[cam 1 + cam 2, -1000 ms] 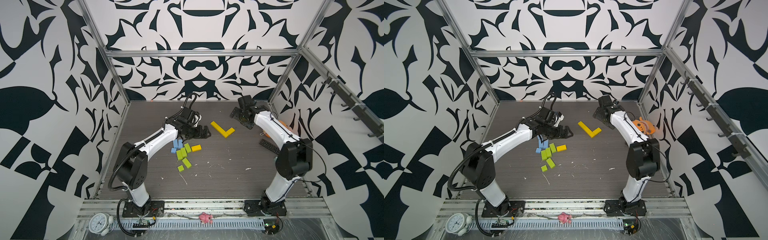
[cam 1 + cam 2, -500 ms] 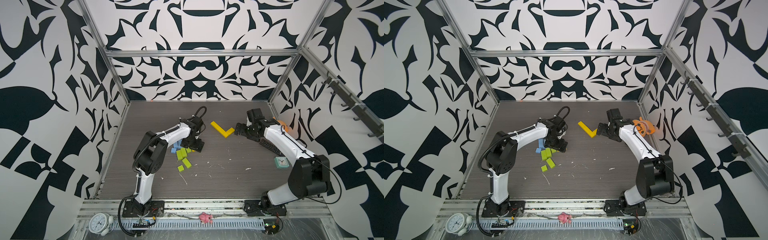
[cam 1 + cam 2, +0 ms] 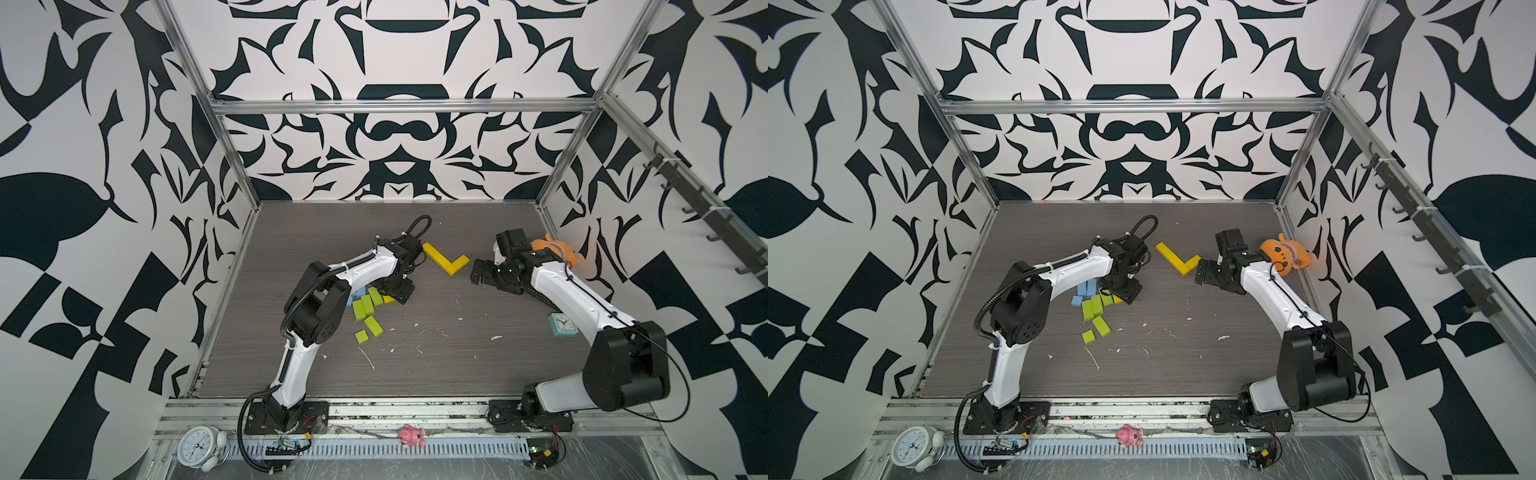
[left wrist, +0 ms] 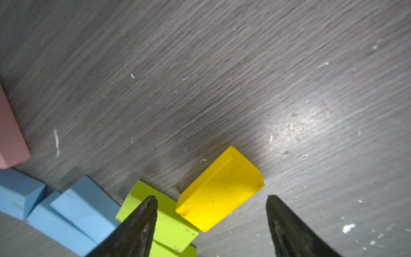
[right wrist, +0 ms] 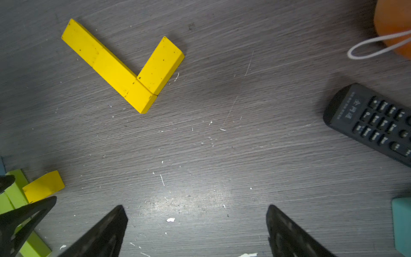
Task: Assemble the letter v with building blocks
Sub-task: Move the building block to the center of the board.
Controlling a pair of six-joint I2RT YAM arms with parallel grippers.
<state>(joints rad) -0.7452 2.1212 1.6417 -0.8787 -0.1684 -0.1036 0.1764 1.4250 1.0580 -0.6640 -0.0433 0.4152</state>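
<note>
**Item 1, writing.** The black remote control (image 5: 373, 122) has white print on its head and keys. It is too soft for me to read, and the frame cuts off its far end. The teal clock (image 3: 562, 325) and the white alarm clock (image 3: 199, 446) show dials, but the numerals are too small to tell.

**Item 2, my left end effector (image 4: 211, 200).** Released, fingers apart, low over the block pile. The loose yellow block (image 4: 220, 189) lies on the bench (image 3: 457, 365) just ahead of the gap, and neither finger touches it. It rests against the lime green blocks (image 4: 160, 213), which are partly hidden under one finger. The light blue blocks (image 4: 82, 207) lie beside those. The pink block (image 4: 10, 138) is cut by the frame edge. In both top views my arm covers part of this pile.

**Item 3, my right end effector (image 5: 195, 207).** Released, jaws wide, grasping nothing, above the bench.

**Item 4, yellow figure (image 5: 111, 69).** Yellow blocks laid touching, a long arm and a short arm meeting at a corner. It lies between my two end effectors.

**Item 5, orange plush toy (image 3: 1283, 257).** Near the right wall, partly behind my right arm.
</note>
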